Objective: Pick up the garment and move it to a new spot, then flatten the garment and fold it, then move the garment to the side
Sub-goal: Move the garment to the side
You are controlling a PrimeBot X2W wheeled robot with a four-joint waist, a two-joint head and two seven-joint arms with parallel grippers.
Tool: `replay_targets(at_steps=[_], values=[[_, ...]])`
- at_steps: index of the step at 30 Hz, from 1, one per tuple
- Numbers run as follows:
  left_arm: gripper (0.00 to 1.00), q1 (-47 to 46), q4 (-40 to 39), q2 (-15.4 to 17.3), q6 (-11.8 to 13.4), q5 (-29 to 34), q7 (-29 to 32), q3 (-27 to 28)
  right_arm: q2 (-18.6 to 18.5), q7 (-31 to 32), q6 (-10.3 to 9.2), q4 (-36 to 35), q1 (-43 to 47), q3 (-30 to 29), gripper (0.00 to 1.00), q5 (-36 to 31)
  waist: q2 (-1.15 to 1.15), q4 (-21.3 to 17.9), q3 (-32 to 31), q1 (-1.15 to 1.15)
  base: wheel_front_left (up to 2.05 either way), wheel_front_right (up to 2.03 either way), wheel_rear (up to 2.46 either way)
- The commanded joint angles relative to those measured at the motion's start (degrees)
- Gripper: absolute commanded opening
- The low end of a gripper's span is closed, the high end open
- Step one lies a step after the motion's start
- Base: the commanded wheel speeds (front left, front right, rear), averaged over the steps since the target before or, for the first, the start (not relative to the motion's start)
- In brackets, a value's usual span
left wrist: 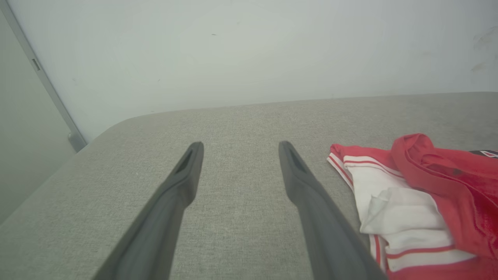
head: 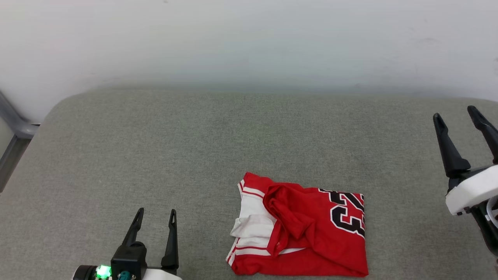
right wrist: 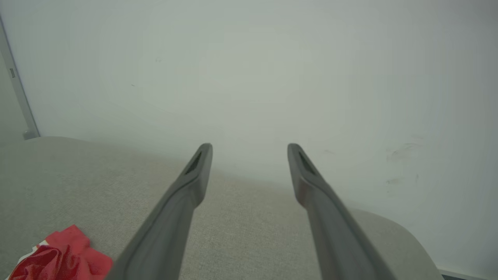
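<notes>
The garment (head: pixel 307 229), red with white sleeves and black numerals, lies folded in a rough rectangle on the grey cushioned surface (head: pixel 155 147), near its front edge and right of centre. My left gripper (head: pixel 155 212) hovers open at the lower left, well clear of the cloth, nothing between its fingers. In the left wrist view the garment (left wrist: pixel 420 202) lies just right of the gripper (left wrist: pixel 240 144). My right gripper (head: pixel 455 112) stands open at the far right, raised and apart from the shirt. A red corner of the garment (right wrist: pixel 66 258) shows low left of that gripper (right wrist: pixel 249 146) in the right wrist view.
A pale wall (head: pixel 249 39) runs behind the cushioned surface. A grey metal frame (head: pixel 15 128) stands at the far left beside the surface's rounded corner. Bare grey fabric stretches left of and behind the garment.
</notes>
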Motion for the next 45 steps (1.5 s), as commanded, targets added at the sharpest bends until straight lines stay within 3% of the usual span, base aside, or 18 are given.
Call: replay_targets(at_steps=[1, 9, 15, 26, 35, 39, 40, 41, 42, 45], values=[[1.00, -0.9, 0.0, 0.1, -0.2, 0.1, -0.2, -0.2, -1.9, 4.3, -0.05, 1.1, -1.4, 1.8, 1.00, 3.2, 0.00, 0.4, 0.5, 0.00, 0.00, 0.00, 0.00], [1.00, -2.2, -0.1, -0.2, -0.3, 0.0, -0.2, -0.6, -9.0, 28.4, -0.05, 4.4, -2.3, 8.8, 1.00, 21.1, 0.00, 1.4, 2.4, 0.00, 0.00, 0.00, 0.00], [1.00, -3.7, 0.0, -0.6, -0.6, -0.1, -0.2, -1.2, -9.6, 38.3, -0.05, 5.9, 0.5, 11.5, 1.00, 29.3, 0.00, 3.0, 4.7, 0.00, 0.00, 0.00, 0.00], [1.00, -6.1, 0.3, -0.9, -0.8, -0.2, -0.2, -1.8, -5.8, 38.5, -0.05, 11.7, 1.0, 15.8, 1.00, 32.5, 0.00, 5.4, 8.3, 0.00, 0.00, 0.00, 0.00], [1.00, -7.7, 0.7, -1.2, -1.1, -0.3, -0.2, -2.1, -2.2, 35.0, -0.05, 19.2, 0.5, 22.7, 1.00, 34.9, 0.00, 6.8, 10.0, 0.00, 0.00, 0.00, 0.00], [1.00, -8.2, 0.9, -1.2, -1.0, -0.4, -0.2, -2.1, -2.7, 32.3, -0.07, 20.8, -0.4, 25.3, 1.00, 35.0, 0.00, 7.2, 10.4, 0.00, 0.00, 0.00, 0.00], [1.00, -8.2, 0.9, -1.2, -1.0, -0.4, -0.2, -2.0, -3.2, 31.2, -0.08, 21.0, -0.8, 25.9, 0.87, 34.6, 0.00, 7.2, 10.4, 0.00, 0.00, 0.00, 0.00], [1.00, -8.1, 0.9, -1.2, -1.0, -0.4, -0.2, -1.9, -3.6, 30.3, -0.08, 21.1, -1.2, 26.4, 0.07, 34.5, 0.00, 7.1, 10.4, 0.00, 0.00, 0.00, 0.00], [1.00, -8.1, 1.0, -1.3, -1.0, -0.4, -0.2, -1.8, -3.9, 29.6, -0.08, 21.0, -1.5, 27.0, 0.00, 34.8, 0.00, 7.1, 10.3, 0.00, 0.00, 0.00, 0.00], [1.00, -7.5, 1.1, -1.3, -0.8, -0.4, -0.2, -1.6, -5.4, 26.7, -0.07, 20.3, -2.8, 28.4, 0.00, 35.0, 0.00, 6.8, 9.9, 0.00, 0.00, 0.00, 0.00]])
